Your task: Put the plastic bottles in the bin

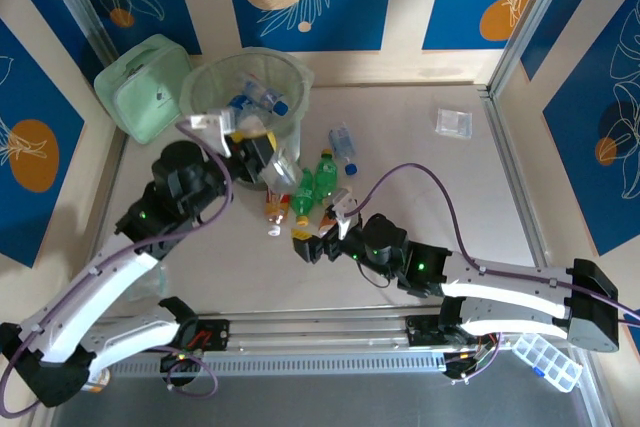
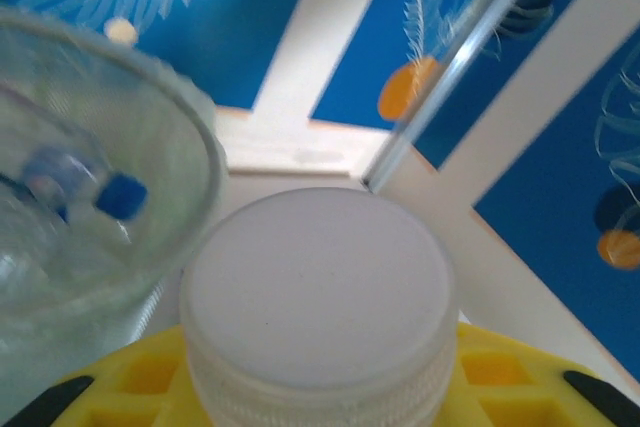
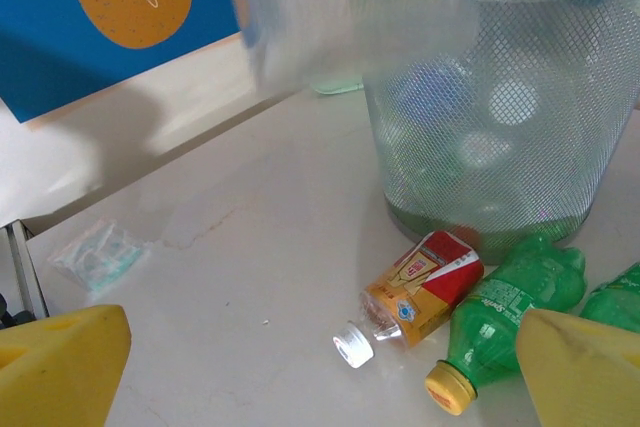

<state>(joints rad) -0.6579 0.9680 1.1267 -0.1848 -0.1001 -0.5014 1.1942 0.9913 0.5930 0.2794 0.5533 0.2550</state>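
We saw the left gripper (image 1: 262, 159) clamped on a white-capped bottle (image 2: 318, 287) just beside the bin's (image 1: 292, 75) near rim. The right gripper (image 3: 322, 372) stood wide over the surface (image 3: 250, 247), near a red-labelled bottle (image 3: 425, 287) and green bottles (image 3: 510, 302) lying at the bin's foot.

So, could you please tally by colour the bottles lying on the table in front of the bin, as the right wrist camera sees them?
Green bottles: 2, one yellow-capped, one partly behind the finger
Red-labelled bottle, white cap: 1
Total: 3
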